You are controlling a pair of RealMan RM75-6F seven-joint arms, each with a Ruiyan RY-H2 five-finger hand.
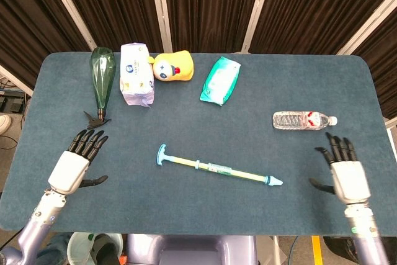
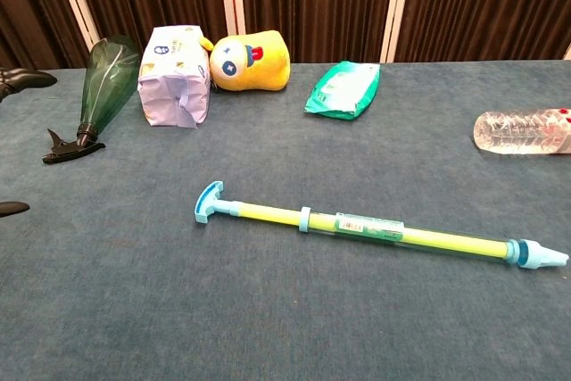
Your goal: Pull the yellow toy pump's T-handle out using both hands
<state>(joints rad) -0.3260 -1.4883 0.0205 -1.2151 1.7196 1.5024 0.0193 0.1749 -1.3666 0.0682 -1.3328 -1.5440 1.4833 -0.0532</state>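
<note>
The left hand (image 1: 73,167) was seen low at the left side of the blue felt-covered table (image 1: 260,215), palm down, its dark fingers (image 1: 87,143) spread apart and nothing held in it; in the chest view only its fingertips (image 2: 20,80) showed at the frame's left edge. Just beyond its fingertips, a dark green transparent plastic spray bottle (image 1: 102,83) was laid on its side, its black trigger head (image 1: 96,118) pointed back toward the hand. Further beyond and to that hand's right, a pale lilac soft pack of tissues (image 1: 136,82) was found, with a yellow plush duck toy (image 1: 173,67) touching it on its right, and a green-and-white flat packet of wipes (image 1: 220,79) well apart beyond that.

Between the two hands, touched by neither, the yellow toy pump with light blue fittings (image 1: 220,168) was laid flat on the table. Its light blue T-handle (image 1: 160,154) was turned toward the left hand and its light blue nozzle tip (image 1: 275,181) toward the right hand.

Just beyond the right hand, a clear plastic water bottle (image 1: 304,120) was laid on its side. The right hand (image 1: 345,175) was seen low at the right of the table, fingers spread and pointing forward, nothing grasped.
</note>
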